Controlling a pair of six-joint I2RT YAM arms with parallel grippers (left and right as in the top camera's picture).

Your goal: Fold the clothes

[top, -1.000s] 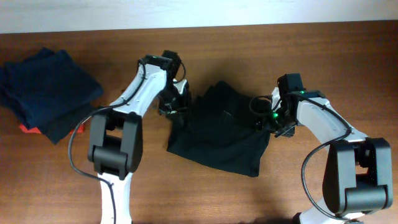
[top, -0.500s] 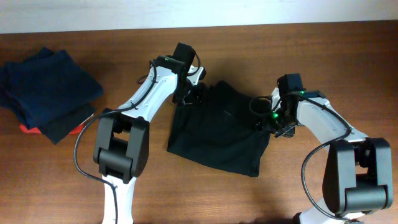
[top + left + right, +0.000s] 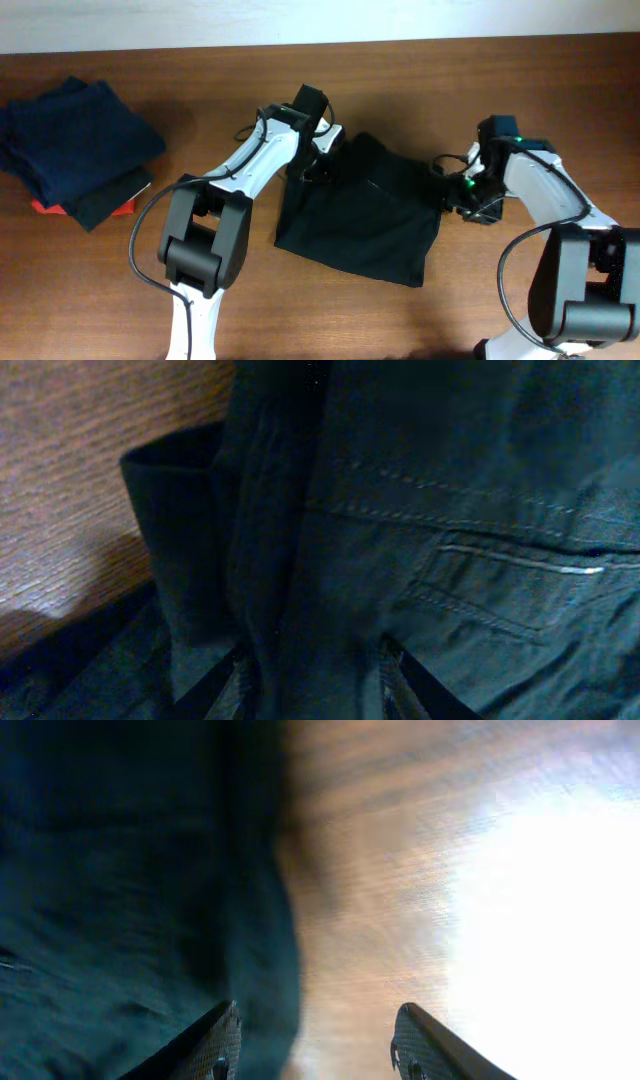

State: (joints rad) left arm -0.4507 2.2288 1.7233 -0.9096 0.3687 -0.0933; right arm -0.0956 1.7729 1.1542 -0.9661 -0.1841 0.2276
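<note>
Between the fingers of the left gripper (image 3: 312, 685) rises a thick fold of the black shorts (image 3: 450, 510), which fill nearly all of that wrist view. The fingers stand on either side of the fold, but the picture is too dark to tell whether they pinch it or only straddle it. Just ahead and to the right of this gripper is a stitched pocket (image 3: 510, 580). Ahead and to the left is a strip of bare table (image 3: 90, 470). The right gripper (image 3: 315, 1045) is released, its fingers partly open, one over the hem of the shorts and the other over wood. The shorts lie spread on the table between the two grippers. Half a second ago the right gripper sat on the shorts' right edge; now it is just off that edge. The left gripper has slid further along the top edge, and the shorts have shifted slightly with it. From overhead, the left fingertips are hidden under their own wrist. Well away to the left gripper's left lies a stack of navy clothes (image 3: 75, 140), with a red thing (image 3: 42, 207) mostly covered beneath it.
</note>
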